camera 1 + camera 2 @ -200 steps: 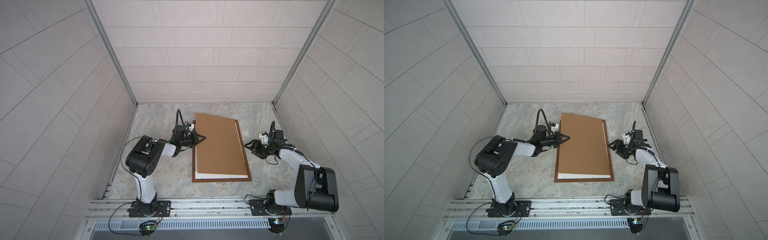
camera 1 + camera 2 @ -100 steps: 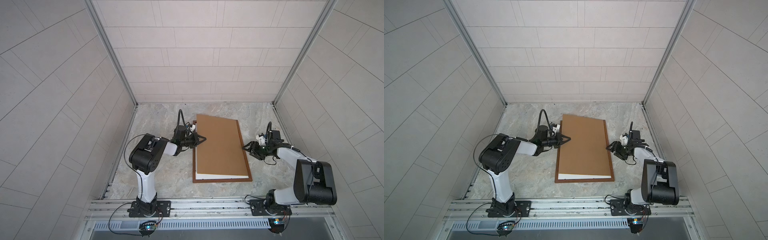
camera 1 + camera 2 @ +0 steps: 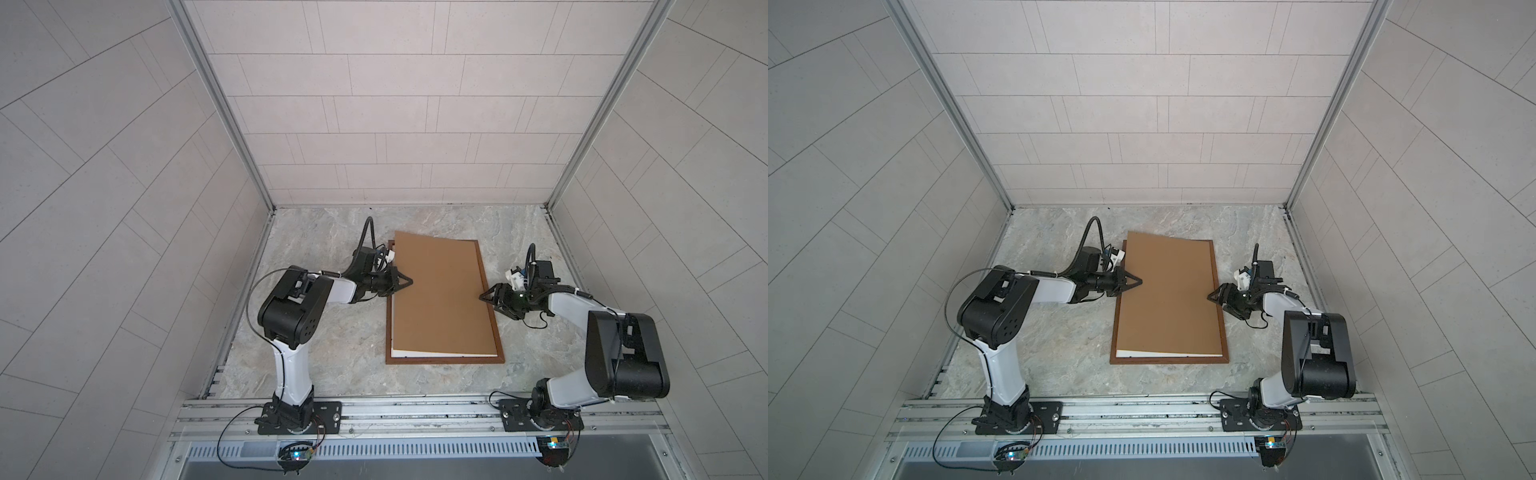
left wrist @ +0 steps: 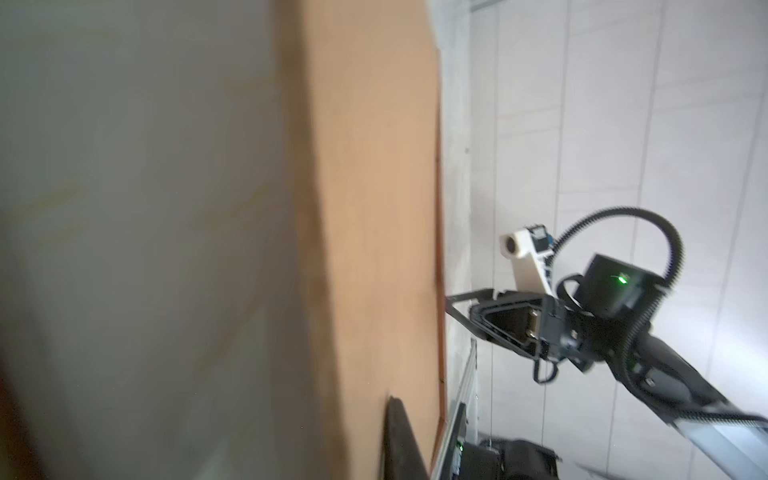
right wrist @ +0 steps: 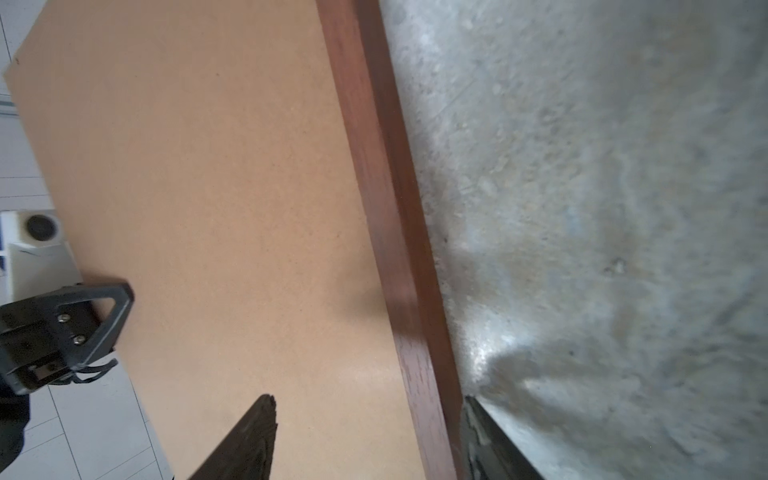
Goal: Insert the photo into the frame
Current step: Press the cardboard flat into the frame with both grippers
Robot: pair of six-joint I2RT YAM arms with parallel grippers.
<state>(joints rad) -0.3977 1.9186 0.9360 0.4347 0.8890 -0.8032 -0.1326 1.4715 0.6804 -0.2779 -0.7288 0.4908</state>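
Note:
The dark-brown frame lies flat on the marble table in both top views. A plain brown backing board rests on it, slightly skewed. My left gripper is shut on the board's left edge, with one finger on top of the board. My right gripper is open and straddles the frame's right rail. A white strip shows under the board's near end. I cannot tell whether it is the photo, and no printed face shows.
Tiled walls close the table in at the back and both sides. A metal rail with both arm bases runs along the front. Bare marble lies left of the frame, and a narrower strip lies to its right.
My right gripper has moved left from the table onto the frame's right rail. The left gripper and the board have barely shifted.

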